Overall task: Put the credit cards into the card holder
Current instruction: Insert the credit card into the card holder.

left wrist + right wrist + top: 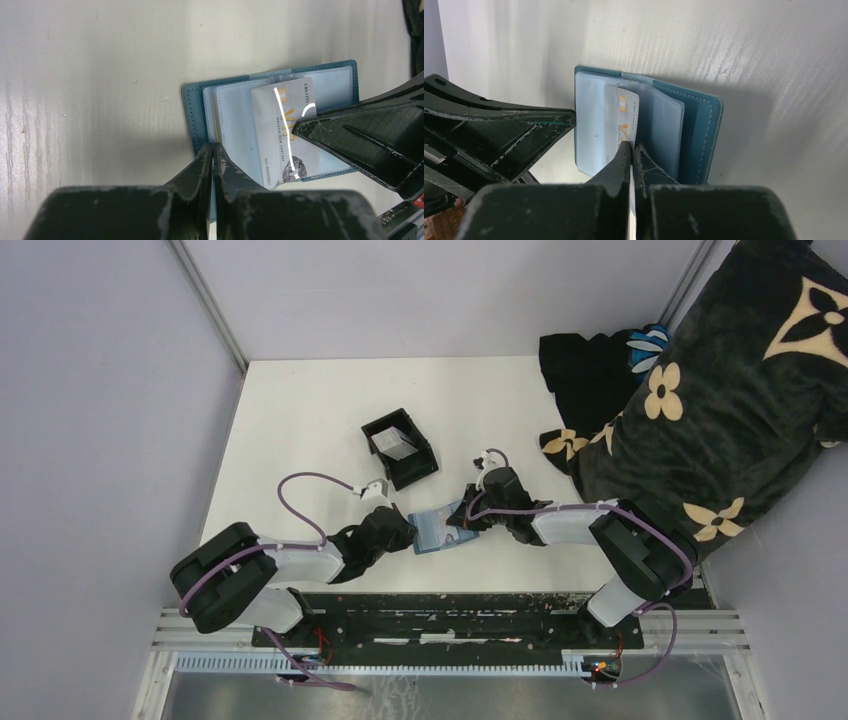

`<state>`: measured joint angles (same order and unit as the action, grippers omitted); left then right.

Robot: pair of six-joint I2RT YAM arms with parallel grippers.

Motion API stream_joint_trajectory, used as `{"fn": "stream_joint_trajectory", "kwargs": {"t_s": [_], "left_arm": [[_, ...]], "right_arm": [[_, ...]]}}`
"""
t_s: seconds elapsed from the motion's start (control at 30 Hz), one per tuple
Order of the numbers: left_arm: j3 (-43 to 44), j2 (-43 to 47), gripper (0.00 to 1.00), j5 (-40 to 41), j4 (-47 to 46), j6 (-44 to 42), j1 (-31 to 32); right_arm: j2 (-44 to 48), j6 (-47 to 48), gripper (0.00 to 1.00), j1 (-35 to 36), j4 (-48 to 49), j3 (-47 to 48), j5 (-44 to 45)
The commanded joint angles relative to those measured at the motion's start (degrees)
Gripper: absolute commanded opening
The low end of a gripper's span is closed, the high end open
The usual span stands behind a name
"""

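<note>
The teal-blue card holder (437, 531) lies open on the white table between my two grippers. In the left wrist view my left gripper (213, 148) is shut on the near edge of a pale-blue inner sleeve of the card holder (195, 115). A pale credit card (280, 132) with gold lettering lies partway in a sleeve. In the right wrist view my right gripper (631, 145) is shut on the near edge of this credit card (624, 112), over the open card holder (698, 130). More grey cards (397, 444) lie in the black box.
A black open-topped box (420, 468) stands just behind the card holder. A dark blanket with cream flowers (720, 390) covers the right side of the table. The left gripper's fingers (509, 132) show at the left of the right wrist view.
</note>
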<state>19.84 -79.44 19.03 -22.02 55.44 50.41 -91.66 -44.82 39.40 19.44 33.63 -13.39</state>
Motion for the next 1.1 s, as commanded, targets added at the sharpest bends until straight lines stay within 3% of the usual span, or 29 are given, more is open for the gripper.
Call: {"fn": "stream_joint_trajectory", "kwargs": {"t_s": [0.0, 0.47, 0.6, 0.87, 1.07], "left_arm": [[0.60, -1.81, 0.09, 0.51, 1.99, -1.47, 0.38], [1.01, -2.33, 0.07, -0.33, 1.55, -1.15, 1.04], [0.90, -2.44, 0.06, -0.17, 1.28, -0.95, 1.60], [0.13, -1.74, 0.06, 0.21, 1.11, -0.68, 2.11], [-0.22, -1.33, 0.06, 0.50, 1.10, -0.60, 2.12]], "right_arm": [[-2.80, 1.33, 0.01, 0.59, -5.02, -0.38, -0.83], [-3.61, 1.34, 0.02, 5.63, -9.82, 3.14, 7.72], [-4.89, 1.17, 0.10, 8.24, -11.50, 5.23, 9.82], [-3.40, 2.95, 0.36, 10.06, -17.42, 7.77, 14.58], [-0.94, 4.68, 0.43, 10.18, -21.94, 9.40, 17.23]]}}
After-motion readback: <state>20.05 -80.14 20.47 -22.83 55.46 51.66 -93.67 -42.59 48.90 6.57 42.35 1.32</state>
